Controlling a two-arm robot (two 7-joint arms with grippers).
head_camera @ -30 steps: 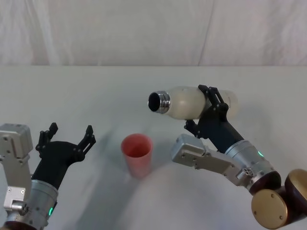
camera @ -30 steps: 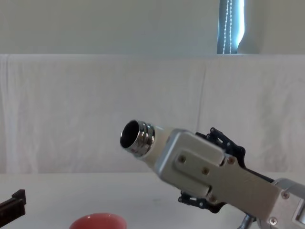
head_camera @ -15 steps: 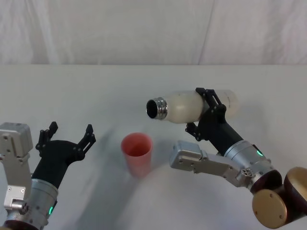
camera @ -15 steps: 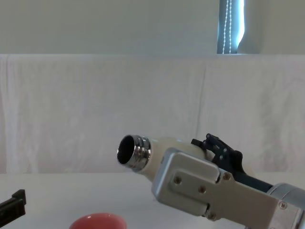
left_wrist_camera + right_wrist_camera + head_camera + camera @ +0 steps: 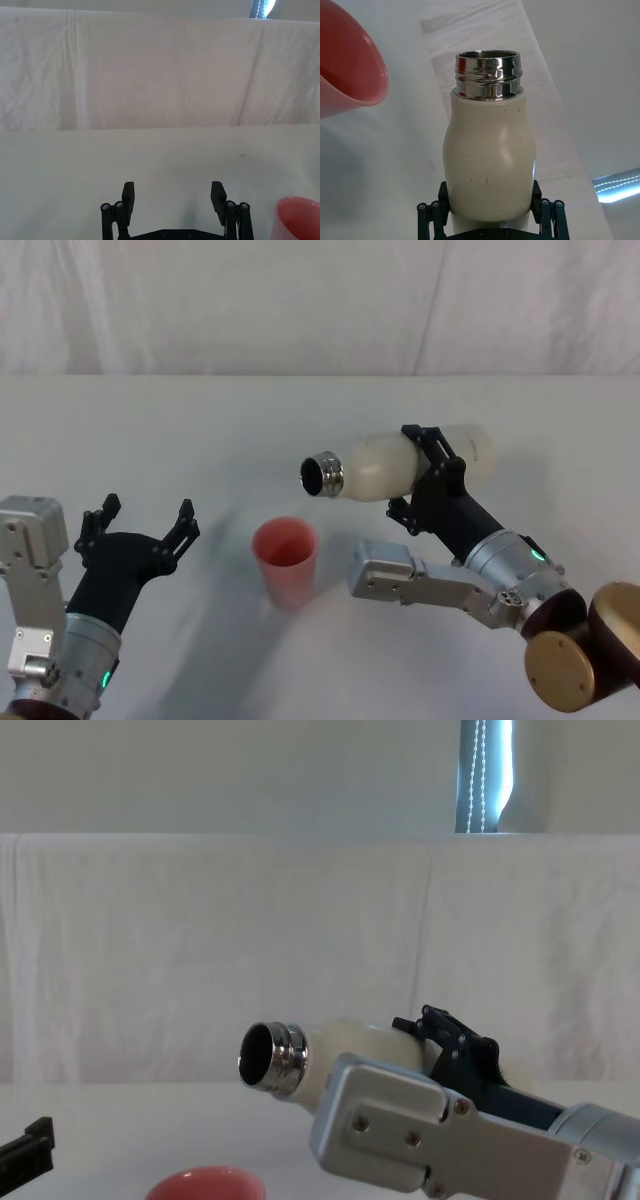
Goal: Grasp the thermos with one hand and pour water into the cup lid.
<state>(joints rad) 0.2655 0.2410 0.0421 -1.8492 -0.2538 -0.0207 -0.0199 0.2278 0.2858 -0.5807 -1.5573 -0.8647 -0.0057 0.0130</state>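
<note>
The right gripper (image 5: 425, 475) is clamped around the body of the thermos (image 5: 400, 466), which hangs almost horizontal with its chrome mouth above and a little beyond the cup lid (image 5: 286, 562) standing on the table (image 5: 200, 430). If it tips further from here, water could fall past the rim, though the exact alignment is hard to judge. The left gripper (image 5: 140, 525) rests spread wide, near the cup lid.
</note>
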